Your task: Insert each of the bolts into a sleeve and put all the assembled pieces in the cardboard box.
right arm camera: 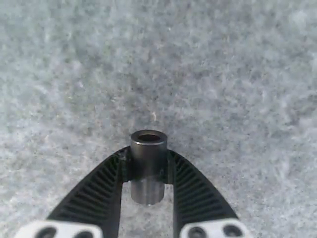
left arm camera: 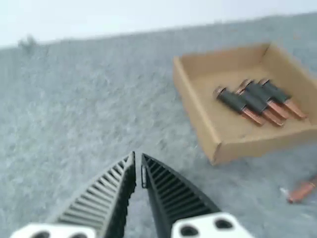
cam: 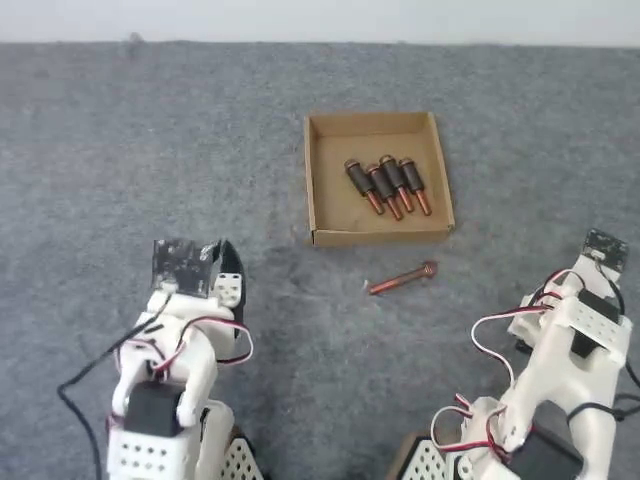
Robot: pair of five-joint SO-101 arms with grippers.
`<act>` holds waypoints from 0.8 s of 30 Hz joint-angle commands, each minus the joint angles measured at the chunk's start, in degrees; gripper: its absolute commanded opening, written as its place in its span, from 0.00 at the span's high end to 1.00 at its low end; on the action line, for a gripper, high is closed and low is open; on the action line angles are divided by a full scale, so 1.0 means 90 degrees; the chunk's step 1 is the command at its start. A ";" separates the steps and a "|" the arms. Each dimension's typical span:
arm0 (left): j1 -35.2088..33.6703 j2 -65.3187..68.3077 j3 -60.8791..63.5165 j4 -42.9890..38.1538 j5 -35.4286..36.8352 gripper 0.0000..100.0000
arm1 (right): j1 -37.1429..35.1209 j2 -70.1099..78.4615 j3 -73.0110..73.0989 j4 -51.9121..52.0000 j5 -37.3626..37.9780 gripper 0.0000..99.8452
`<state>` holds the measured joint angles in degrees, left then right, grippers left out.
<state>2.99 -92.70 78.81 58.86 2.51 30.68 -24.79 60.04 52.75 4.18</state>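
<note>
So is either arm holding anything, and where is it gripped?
The right end effector clamps a sleeve around its middle; the left end effector holds nothing.

Loose bolt (cam: 402, 279) near cardboard box (cam: 380, 237) front wall.

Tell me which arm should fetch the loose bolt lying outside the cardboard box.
Left. The left tool is empty, with the bolt in its wrist view. The right tool is clamped on a sleeve, so it should probably just hold that for insertion.

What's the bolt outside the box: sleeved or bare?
Bare: the bolt lies on the carpet with its copper shank exposed; a sleeve sits clamped in the right gripper.
</note>
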 commanded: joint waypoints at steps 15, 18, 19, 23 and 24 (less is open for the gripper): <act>0.3067 0.6662 -0.4283 -0.0586 0.0059 0.98 | 0.0327 -0.0269 0.0088 -0.0366 -0.0029 0.99; 0.3380 0.7482 -0.4586 -0.0987 0.0059 0.98 | 0.0337 -0.0269 0.0098 -0.0425 -0.0029 0.99; 0.3429 0.7756 -0.4684 -0.1114 0.0059 0.98 | 0.0347 -0.0269 0.0098 -0.0425 -0.0020 0.99; 0.3448 0.8869 -0.4977 -0.1553 0.0059 0.98 | 0.0581 -0.0278 0.0078 -0.0444 -0.0010 0.99; 0.3448 0.9123 -0.5006 -0.1651 0.0059 0.98 | 0.0659 -0.0278 0.0078 -0.0464 -0.0010 0.99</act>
<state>33.67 -15.08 37.49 47.25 2.59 34.37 -24.79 61.36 49.58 4.18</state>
